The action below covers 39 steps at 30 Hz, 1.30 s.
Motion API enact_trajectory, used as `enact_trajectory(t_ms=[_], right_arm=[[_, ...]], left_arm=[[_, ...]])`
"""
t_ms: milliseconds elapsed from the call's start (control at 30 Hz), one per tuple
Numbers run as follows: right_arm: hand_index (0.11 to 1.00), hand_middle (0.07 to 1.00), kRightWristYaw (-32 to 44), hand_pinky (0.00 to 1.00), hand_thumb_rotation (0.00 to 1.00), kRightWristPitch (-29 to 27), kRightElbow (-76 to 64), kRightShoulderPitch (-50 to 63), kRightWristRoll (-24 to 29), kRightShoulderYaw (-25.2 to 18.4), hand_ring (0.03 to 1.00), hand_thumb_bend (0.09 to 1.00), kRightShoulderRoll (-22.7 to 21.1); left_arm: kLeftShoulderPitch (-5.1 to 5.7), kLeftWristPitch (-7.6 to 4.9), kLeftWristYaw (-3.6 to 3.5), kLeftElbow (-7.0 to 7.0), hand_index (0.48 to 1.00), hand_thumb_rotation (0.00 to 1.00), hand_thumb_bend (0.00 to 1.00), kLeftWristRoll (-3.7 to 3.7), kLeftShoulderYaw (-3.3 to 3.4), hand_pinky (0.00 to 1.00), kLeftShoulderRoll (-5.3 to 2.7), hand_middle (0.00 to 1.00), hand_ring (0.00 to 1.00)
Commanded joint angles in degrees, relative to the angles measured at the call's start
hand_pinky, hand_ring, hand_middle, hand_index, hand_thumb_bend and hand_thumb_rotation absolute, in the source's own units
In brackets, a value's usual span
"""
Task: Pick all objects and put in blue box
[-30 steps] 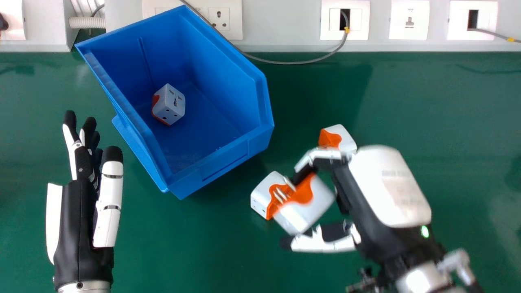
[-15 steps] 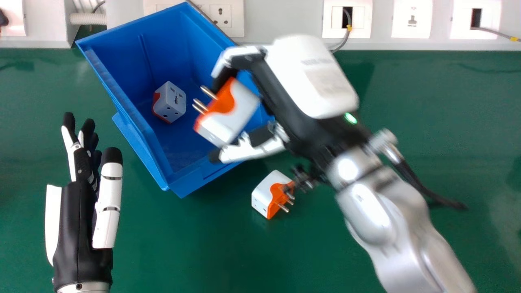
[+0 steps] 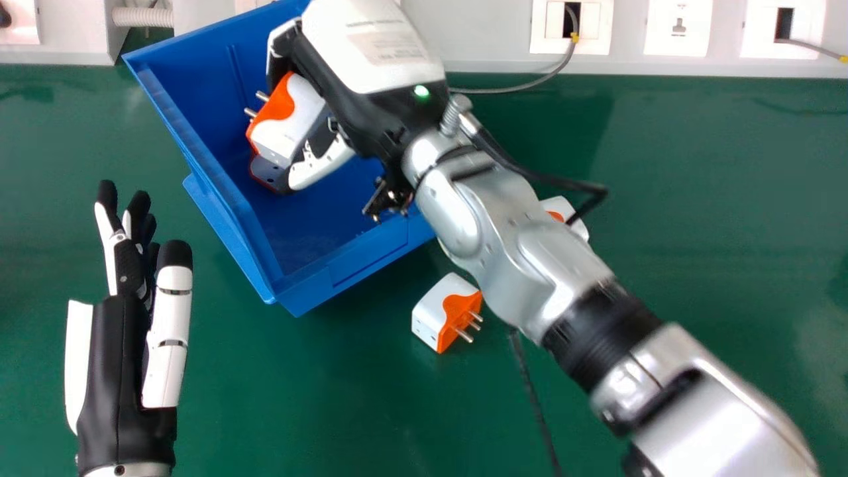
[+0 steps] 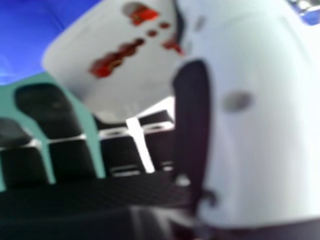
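My right hand [image 3: 371,79] is over the blue box [image 3: 331,265], curled round a white and orange adapter [image 3: 291,116] whose pins point left. Below that adapter, partly covered by it, another adapter [image 3: 266,170] lies in the box. On the green table, a third adapter [image 3: 440,311] sits just in front of the box, and a fourth [image 3: 575,218] is partly hidden behind my right forearm. The right hand view has the held adapter [image 4: 115,60] between the thumb and the fingers of my right hand [image 4: 245,125]. My left hand [image 3: 126,344] is open, left of the box.
A white wall strip [image 3: 490,40] with sockets runs along the table's back edge. A grey cable [image 3: 530,83] loops onto the table behind my right arm. Green table surface [image 3: 298,397] lies between my left hand and right forearm.
My right hand has carried the held adapter from the table area up and left to over the box. The other adapters and my left hand have stayed nearly in place.
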Motion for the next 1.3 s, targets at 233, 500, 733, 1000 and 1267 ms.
enact_trajectory(t_ms=[233, 500, 733, 1000, 1267], right_arm=[[0.533, 0.472, -3.76, 0.2, 0.0, -0.02, 18.38, -13.41, 1.75, 2.03, 0.349, 0.512, 4.81], [0.538, 0.463, -0.52, 0.24, 0.0, 2.89, 22.59, -15.2, 1.49, 4.39, 0.372, 0.512, 6.03], [0.532, 0.491, -0.01, 0.28, 0.0, 5.33, 22.7, -13.82, 0.69, 7.43, 0.38, 0.511, 6.85], [0.88, 0.936, 2.11, 0.81, 0.36, 5.57, 20.61, -12.41, 0.89, 9.28, 0.897, 0.507, 5.77], [0.998, 1.0, 0.83, 0.94, 0.53, 5.52, 20.02, -11.96, 0.8, 10.91, 1.0, 0.53, 4.83]], left_arm=[[1.59, -0.45, -1.01, -2.57, 1.0, 0.91, 0.4, -1.38, -0.08, 1.0, -0.19, 1.0, 1.0], [2.03, -0.36, -1.22, -2.72, 1.0, 0.94, 0.39, -1.63, -0.17, 1.0, -0.31, 1.0, 1.0], [1.27, -1.3, -0.73, -1.55, 1.0, 0.91, 0.44, -1.42, -0.07, 1.0, -0.86, 1.0, 1.0], [0.98, -1.5, -0.8, -1.25, 1.0, 0.88, 0.48, -1.58, -0.14, 1.0, -0.89, 1.0, 1.0], [0.47, -1.04, -0.29, -1.67, 1.0, 0.89, 0.47, -0.64, -0.34, 1.0, -1.04, 1.0, 1.0]])
